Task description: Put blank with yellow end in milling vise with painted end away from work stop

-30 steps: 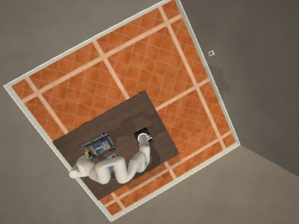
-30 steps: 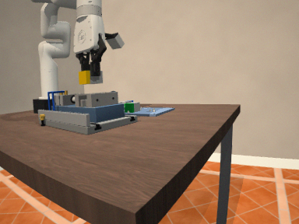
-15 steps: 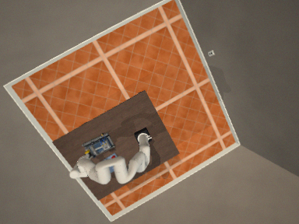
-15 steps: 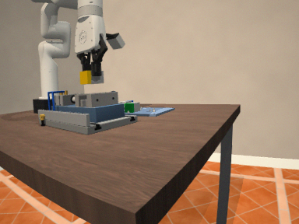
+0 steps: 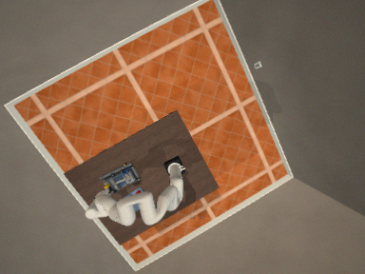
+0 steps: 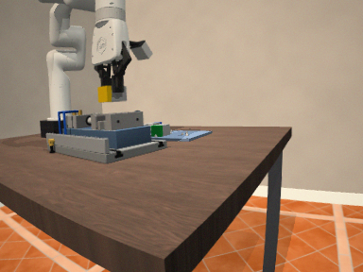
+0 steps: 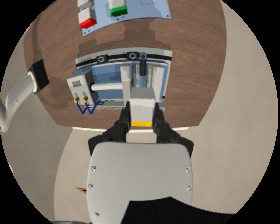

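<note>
My gripper point(image 6: 112, 86) is shut on the grey blank with the yellow end point(image 6: 111, 93) and holds it level in the air, well above the milling vise point(image 6: 106, 134). In the wrist view the blank point(image 7: 140, 115) sits between my dark fingers with its yellow end farthest from the camera, and the vise point(image 7: 121, 80) lies below and ahead. The vise has grey jaws on a blue raised plate, with blue hoses point(image 6: 65, 118) at its far left end. The space between the jaws is partly hidden by the held blank.
The light blue infeed plate lies beyond the vise with a red-ended blank point(image 7: 85, 11) and a green-ended blank point(image 7: 115, 5) on it. The green end also shows in the side view point(image 6: 156, 130). The arm base stands at the table's back left.
</note>
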{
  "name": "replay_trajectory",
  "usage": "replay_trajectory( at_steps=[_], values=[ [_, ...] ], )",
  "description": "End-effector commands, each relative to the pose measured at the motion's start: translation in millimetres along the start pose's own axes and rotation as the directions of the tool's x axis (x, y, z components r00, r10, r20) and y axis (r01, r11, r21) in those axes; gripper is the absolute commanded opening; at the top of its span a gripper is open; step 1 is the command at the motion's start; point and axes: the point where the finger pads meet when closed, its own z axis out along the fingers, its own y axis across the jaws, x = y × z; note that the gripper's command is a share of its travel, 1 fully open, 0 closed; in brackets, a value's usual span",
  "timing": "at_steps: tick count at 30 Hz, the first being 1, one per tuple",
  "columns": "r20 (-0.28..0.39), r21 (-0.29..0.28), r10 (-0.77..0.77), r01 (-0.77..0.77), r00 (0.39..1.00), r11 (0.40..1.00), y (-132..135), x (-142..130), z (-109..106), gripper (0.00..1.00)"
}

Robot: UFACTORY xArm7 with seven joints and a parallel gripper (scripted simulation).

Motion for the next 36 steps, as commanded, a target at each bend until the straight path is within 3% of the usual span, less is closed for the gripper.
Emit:
replay_trajectory(
  at_steps=[1,27,36],
  values=[
    [0.001,-0.005,0.0,0.0,1.0,1.0,1,1,-2,0.0],
    [0.001,-0.005,0.0,0.0,1.0,1.0,1,3,-2,0.0],
    [0.001,-0.005,0.0,0.0,1.0,1.0,0,5,24,0.0]
  ],
)
